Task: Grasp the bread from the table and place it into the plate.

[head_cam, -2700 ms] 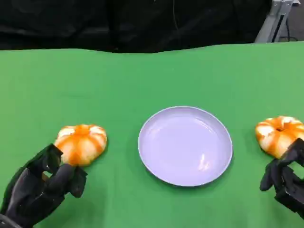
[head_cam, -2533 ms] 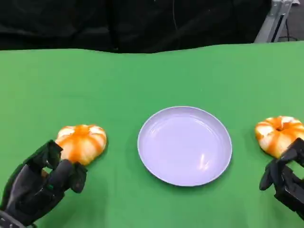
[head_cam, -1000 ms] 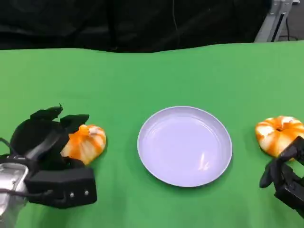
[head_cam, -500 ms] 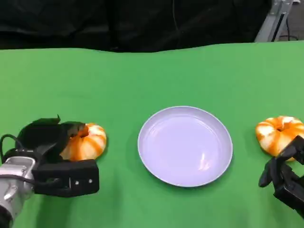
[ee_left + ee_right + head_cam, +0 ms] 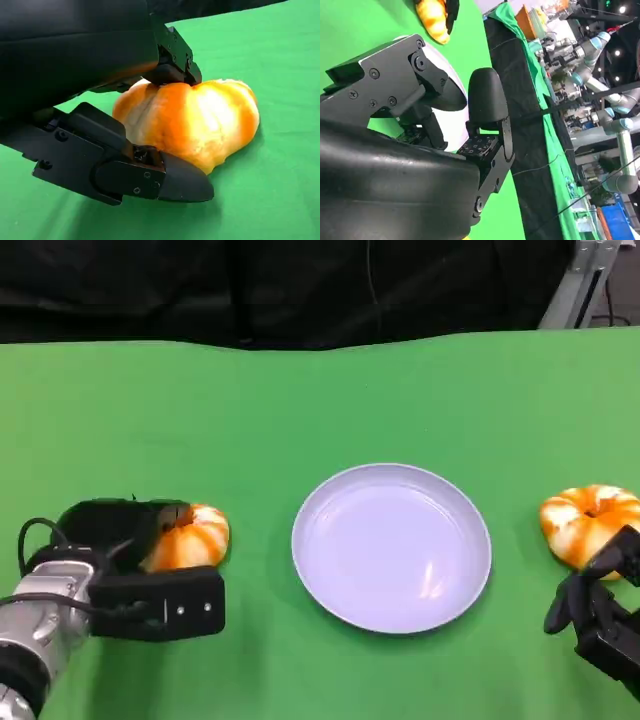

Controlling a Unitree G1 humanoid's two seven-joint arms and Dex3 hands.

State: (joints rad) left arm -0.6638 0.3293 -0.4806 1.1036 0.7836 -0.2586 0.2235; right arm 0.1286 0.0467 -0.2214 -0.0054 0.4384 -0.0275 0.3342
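The left hand's fingers (image 5: 170,75) are spread open around a bread roll (image 5: 200,120): one is pressing on its top, another is lying along its lower side against the green table (image 5: 330,400). In the head view the left hand (image 5: 120,540) is lying on its side at the table's left, its black shell covering the near-left part of that bread roll (image 5: 190,538), with the silver forearm (image 5: 35,625) reaching in low from the lower left corner. The roll is resting on the cloth, well apart from the plate (image 5: 391,546) at the centre.

The right hand (image 5: 595,610) is hovering at the lower right, its fingers (image 5: 485,100) curling loosely with nothing between them, just short of a second bread roll (image 5: 585,523) that is lying to the right of the plate.
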